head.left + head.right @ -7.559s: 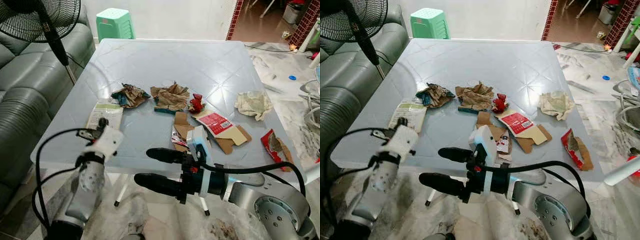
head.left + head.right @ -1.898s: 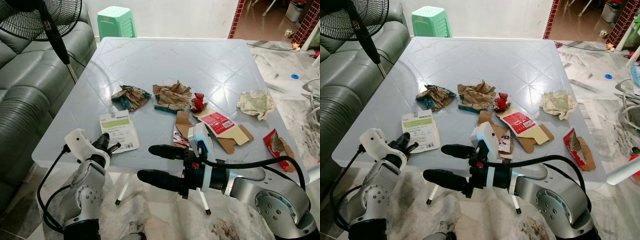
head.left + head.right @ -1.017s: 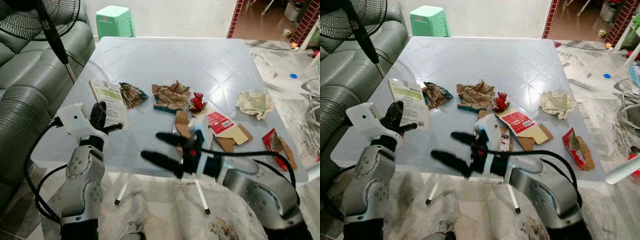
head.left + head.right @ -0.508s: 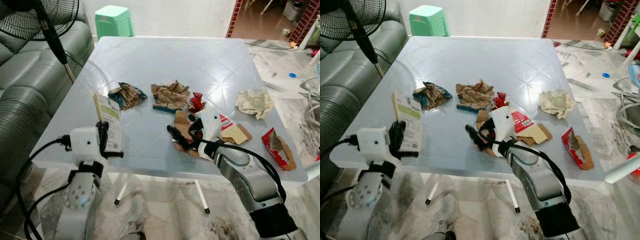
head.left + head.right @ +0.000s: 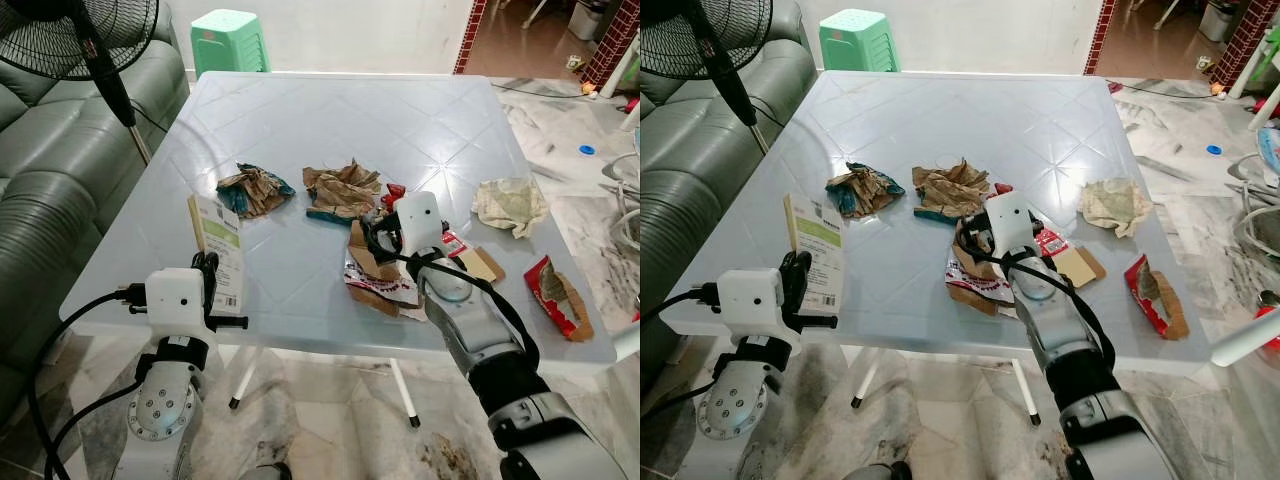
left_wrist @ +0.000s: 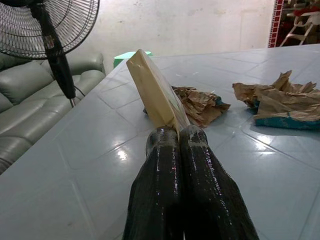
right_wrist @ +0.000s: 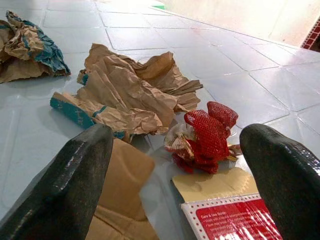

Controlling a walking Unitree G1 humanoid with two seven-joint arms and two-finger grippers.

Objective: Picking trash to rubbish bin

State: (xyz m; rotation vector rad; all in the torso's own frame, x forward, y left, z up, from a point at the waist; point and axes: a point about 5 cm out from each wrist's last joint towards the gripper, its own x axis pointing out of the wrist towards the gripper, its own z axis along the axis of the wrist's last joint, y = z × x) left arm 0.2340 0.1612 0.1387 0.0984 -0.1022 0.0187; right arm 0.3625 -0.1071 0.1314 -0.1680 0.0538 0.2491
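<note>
The left gripper (image 6: 179,137) is raised at the near left edge of the pale blue tiled table (image 5: 300,120), its two black fingers pressed together on the lower edge of a flat white-and-green printed card packet (image 5: 222,249), held upright on its edge. The packet's print is too small to read.

The right gripper (image 7: 175,150) reaches over the table's near middle with its fingers spread wide, one on each side of a small crumpled red mesh scrap (image 7: 204,135), not touching it. Beneath it lies a flattened brown cardboard box with a red label (image 7: 235,220); white lettering there seems to begin "Care & Use Guide", though it is hard to make out.

Just beyond lie a crumpled brown paper bag with a teal band (image 5: 341,189) and a smaller brown-and-teal paper wad (image 5: 255,189). A crumpled off-white tissue (image 5: 510,205) and a torn red-and-brown wrapper (image 5: 556,293) lie well apart to the right.
</note>
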